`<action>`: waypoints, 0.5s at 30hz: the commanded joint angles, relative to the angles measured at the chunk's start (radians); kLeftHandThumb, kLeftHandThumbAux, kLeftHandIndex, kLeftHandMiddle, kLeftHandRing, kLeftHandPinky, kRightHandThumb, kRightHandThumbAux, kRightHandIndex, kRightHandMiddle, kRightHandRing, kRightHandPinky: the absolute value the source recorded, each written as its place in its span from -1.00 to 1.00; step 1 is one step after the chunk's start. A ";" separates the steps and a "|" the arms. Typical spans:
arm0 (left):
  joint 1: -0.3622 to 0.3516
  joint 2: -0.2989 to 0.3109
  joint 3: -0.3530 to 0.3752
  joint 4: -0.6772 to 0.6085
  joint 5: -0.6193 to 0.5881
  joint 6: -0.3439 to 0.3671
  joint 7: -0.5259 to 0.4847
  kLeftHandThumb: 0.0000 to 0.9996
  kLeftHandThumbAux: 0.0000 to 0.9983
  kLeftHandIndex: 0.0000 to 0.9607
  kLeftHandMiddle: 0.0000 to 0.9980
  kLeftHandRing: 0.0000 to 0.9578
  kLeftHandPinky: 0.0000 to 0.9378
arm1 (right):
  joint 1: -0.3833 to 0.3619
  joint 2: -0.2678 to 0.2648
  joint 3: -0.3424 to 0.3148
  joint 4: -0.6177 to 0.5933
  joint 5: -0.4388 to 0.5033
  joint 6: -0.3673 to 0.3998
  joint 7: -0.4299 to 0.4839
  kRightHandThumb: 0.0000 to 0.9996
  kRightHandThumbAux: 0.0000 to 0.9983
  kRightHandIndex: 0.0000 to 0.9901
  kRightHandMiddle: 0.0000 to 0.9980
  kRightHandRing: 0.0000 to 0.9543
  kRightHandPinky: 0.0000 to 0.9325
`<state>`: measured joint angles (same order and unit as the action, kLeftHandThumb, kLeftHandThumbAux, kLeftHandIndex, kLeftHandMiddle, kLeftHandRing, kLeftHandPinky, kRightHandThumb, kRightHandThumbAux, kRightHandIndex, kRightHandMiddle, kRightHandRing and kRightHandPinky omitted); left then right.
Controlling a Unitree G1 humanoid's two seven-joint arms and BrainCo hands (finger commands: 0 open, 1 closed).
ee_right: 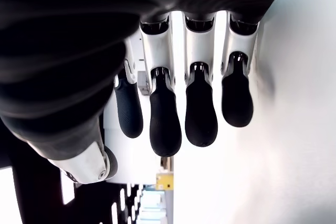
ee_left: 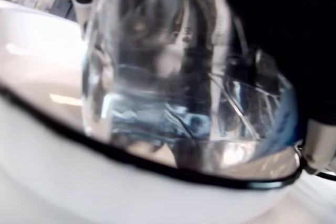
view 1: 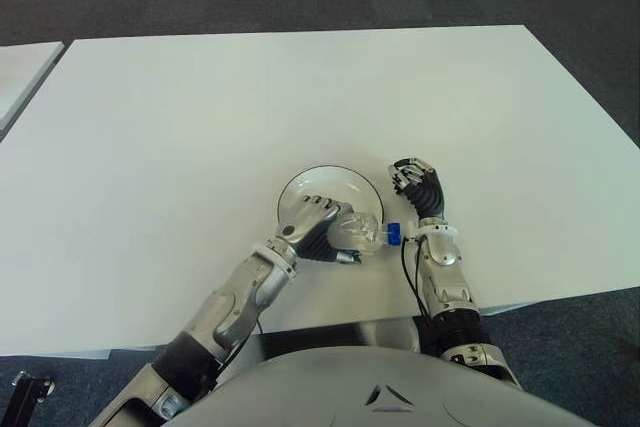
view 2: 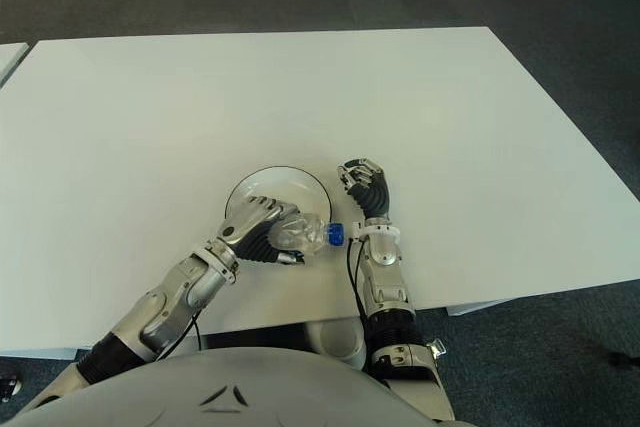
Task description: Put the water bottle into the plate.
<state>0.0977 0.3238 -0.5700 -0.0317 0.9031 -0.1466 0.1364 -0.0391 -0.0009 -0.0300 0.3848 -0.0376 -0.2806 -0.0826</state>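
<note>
Left eye view: left hand (view 1: 318, 228) clamped around clear water bottle (view 1: 360, 232), lying on its side across near rim of white plate (view 1: 330, 179), blue cap (view 1: 393, 234) pointing right, past the rim. Right hand (view 1: 418, 186) just right of plate on white table (view 1: 200, 117), fingers (ee_right: 165, 116) curled inward, holding nothing.

Left hand (view 1: 318, 229) reaches forward, fingers curled in a grasp — right hand (view 1: 418, 187) idle, fingers loosely bent.
</note>
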 commanded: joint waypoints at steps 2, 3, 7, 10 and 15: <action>-0.003 0.001 0.000 0.063 0.034 -0.004 0.070 0.70 0.34 -0.18 0.08 0.78 0.80 | 0.009 0.009 -0.004 0.002 0.006 0.008 -0.002 0.42 0.46 -0.12 0.37 0.41 0.45; -0.004 -0.001 0.002 0.070 0.033 -0.005 0.076 0.70 0.34 -0.18 0.08 0.78 0.80 | 0.009 0.009 -0.003 0.001 0.005 0.010 -0.003 0.42 0.46 -0.12 0.37 0.41 0.45; -0.011 -0.007 0.007 0.095 0.030 -0.006 0.101 0.70 0.34 -0.18 0.08 0.78 0.80 | 0.009 0.009 -0.003 0.004 0.004 0.002 -0.001 0.42 0.46 -0.12 0.38 0.42 0.45; -0.016 -0.010 0.008 0.108 0.034 -0.001 0.113 0.70 0.34 -0.18 0.08 0.79 0.80 | 0.008 0.008 -0.003 0.009 0.006 -0.010 0.002 0.42 0.46 -0.12 0.39 0.43 0.47; -0.020 -0.024 0.025 0.130 0.040 0.041 0.132 0.70 0.34 -0.18 0.08 0.78 0.79 | 0.009 0.008 -0.005 0.014 0.012 -0.021 0.010 0.42 0.46 -0.12 0.39 0.43 0.46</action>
<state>0.0729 0.2988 -0.5637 0.0575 0.9246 -0.1524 0.2637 -0.0383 0.0028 -0.0299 0.3863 -0.0354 -0.2932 -0.0775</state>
